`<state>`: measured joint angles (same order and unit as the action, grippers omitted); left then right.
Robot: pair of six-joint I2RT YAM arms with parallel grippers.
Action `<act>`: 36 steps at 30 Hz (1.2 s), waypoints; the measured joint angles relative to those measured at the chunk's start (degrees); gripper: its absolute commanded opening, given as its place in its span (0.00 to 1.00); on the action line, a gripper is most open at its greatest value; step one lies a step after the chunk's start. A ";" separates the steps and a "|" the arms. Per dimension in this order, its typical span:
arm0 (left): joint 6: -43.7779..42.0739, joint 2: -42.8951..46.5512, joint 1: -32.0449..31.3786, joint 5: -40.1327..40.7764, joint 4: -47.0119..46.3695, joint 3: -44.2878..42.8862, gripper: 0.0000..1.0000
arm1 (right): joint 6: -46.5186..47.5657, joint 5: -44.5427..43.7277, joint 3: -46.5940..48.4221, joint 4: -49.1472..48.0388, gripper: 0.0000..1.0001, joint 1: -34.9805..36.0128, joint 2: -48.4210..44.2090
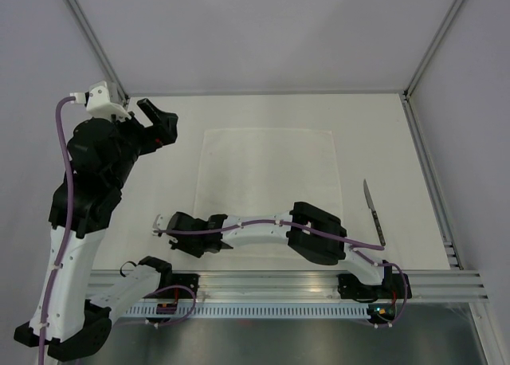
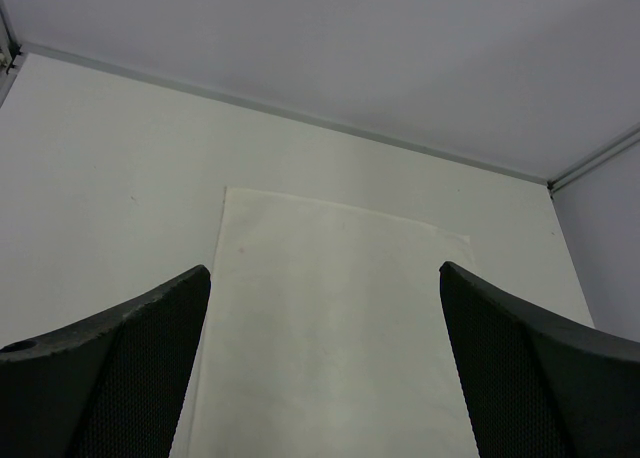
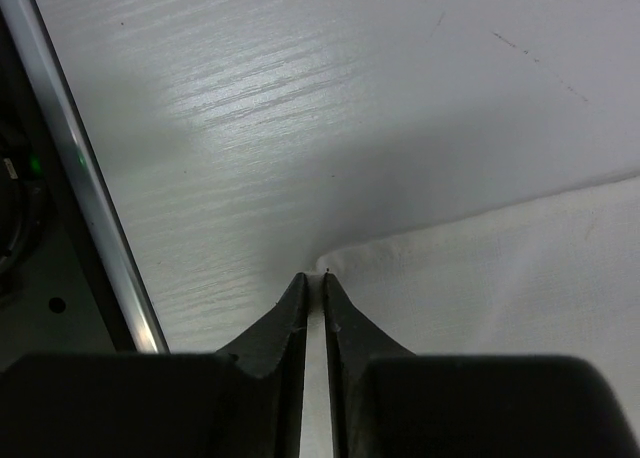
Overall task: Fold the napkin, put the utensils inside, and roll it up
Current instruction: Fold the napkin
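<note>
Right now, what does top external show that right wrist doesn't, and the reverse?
Only top external: the full flat outline of the white square cloth napkin, the slim silver knife with a dark grey handle lying to its right and clear of it, and the raised left pincer. Only right wrist: the right pincer closed to a sliver on the very tip of one napkin corner. Both: the napkin, the pale tabletop and the right pincer.

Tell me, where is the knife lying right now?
In the overhead view the knife lies on the table's right side, just right of the spread napkin without touching it, its blade pointing toward the far wall.
</note>
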<state>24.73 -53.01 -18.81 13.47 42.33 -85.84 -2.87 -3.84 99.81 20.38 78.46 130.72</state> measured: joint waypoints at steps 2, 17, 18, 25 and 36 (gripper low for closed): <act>0.00 0.33 0.00 0.00 0.00 -0.02 1.00 | 0.20 -0.07 0.17 0.46 0.11 0.00 0.00; 0.00 0.22 0.00 0.00 0.00 -0.02 1.00 | 0.39 0.09 4.35 4.50 0.00 -0.15 -3.34; 0.00 0.11 0.00 0.00 -0.02 -0.04 1.00 | 0.39 0.07 4.63 4.48 0.00 -0.26 -3.61; 0.00 -0.74 0.00 -0.04 -0.07 -0.13 1.00 | 0.52 0.15 2.78 4.33 0.01 -3.02 -6.36; 0.70 -2.91 0.00 -2.49 -3.98 0.87 1.00 | 3.19 -0.20 -8.79 3.72 0.01 -18.58 -19.19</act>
<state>25.43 -55.92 -18.81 10.98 38.35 -84.97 0.32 -4.03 91.02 24.10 59.88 111.53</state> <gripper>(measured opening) 0.993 0.079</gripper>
